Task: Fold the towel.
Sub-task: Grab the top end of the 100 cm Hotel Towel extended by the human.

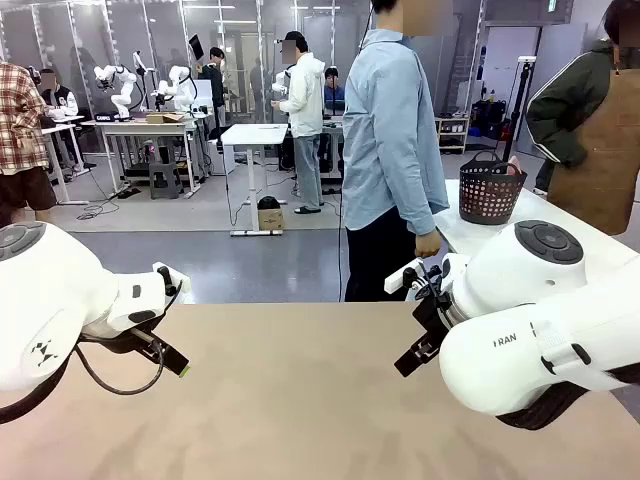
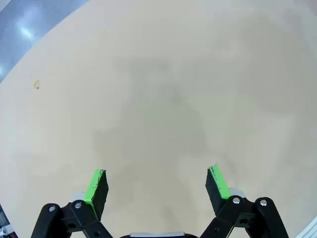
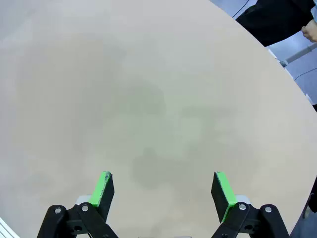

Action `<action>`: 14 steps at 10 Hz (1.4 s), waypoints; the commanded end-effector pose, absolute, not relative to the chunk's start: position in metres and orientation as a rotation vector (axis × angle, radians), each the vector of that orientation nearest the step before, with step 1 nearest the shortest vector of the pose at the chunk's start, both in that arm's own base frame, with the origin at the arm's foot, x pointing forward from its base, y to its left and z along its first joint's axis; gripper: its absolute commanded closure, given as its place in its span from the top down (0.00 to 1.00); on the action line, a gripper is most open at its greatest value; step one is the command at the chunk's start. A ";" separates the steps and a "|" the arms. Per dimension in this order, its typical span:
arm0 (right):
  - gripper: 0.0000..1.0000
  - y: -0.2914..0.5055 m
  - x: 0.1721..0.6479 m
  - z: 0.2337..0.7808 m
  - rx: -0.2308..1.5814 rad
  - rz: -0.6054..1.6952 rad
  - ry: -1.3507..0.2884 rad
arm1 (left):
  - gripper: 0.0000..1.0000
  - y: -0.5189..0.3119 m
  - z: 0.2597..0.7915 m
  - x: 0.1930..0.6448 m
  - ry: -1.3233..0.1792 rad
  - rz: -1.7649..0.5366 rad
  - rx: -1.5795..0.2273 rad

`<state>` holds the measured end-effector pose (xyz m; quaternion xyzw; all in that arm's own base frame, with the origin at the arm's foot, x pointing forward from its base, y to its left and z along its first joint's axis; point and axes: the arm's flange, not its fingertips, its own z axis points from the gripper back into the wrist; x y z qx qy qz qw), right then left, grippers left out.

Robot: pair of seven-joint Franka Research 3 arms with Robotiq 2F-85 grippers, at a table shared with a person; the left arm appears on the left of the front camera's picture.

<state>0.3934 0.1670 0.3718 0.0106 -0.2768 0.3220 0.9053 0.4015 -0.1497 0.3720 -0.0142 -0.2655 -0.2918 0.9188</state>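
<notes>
A small bit of pale pink cloth, the towel (image 1: 513,168), peeks over the rim of the dark perforated basket (image 1: 490,192) on a white table at the far right; most of it is hidden. My left gripper (image 1: 178,366) hovers over the left part of the tan table (image 1: 300,400), well away from the towel. In the left wrist view the left gripper (image 2: 158,181) is open with bare tabletop between its green pads (image 2: 95,186). My right gripper (image 1: 407,360) hangs over the right part of the table. It (image 3: 162,186) is also open and holds nothing.
A person in a light blue shirt (image 1: 390,140) stands at the table's far edge, one hand (image 1: 428,243) hanging low. Another person in a brown apron (image 1: 600,150) stands behind the basket's table. Grey floor lies beyond the far edge.
</notes>
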 end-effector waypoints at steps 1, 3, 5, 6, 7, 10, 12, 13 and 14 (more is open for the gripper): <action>1.00 0.167 0.393 0.372 0.022 0.665 -0.572 | 1.00 -0.150 0.372 0.401 -0.546 -0.600 -0.029; 1.00 0.167 0.393 0.372 0.022 0.665 -0.572 | 1.00 -0.150 0.372 0.401 -0.546 -0.600 -0.029; 1.00 0.167 0.393 0.372 0.022 0.665 -0.572 | 1.00 -0.150 0.372 0.401 -0.546 -0.600 -0.029; 1.00 0.167 0.393 0.372 0.022 0.665 -0.572 | 1.00 -0.150 0.372 0.401 -0.546 -0.600 -0.029; 1.00 0.167 0.393 0.372 0.022 0.665 -0.572 | 1.00 -0.150 0.372 0.401 -0.546 -0.600 -0.029; 1.00 0.167 0.393 0.372 0.021 0.667 -0.572 | 1.00 -0.150 0.372 0.401 -0.546 -0.601 -0.029; 1.00 0.140 0.412 0.437 0.109 0.622 -0.474 | 1.00 -0.139 0.445 0.410 -0.399 -0.623 -0.156; 1.00 0.126 0.419 0.463 0.190 0.612 -0.438 | 1.00 -0.122 0.475 0.411 -0.353 -0.609 -0.224; 1.00 0.112 0.421 0.486 0.283 0.600 -0.427 | 1.00 -0.102 0.505 0.412 -0.332 -0.552 -0.341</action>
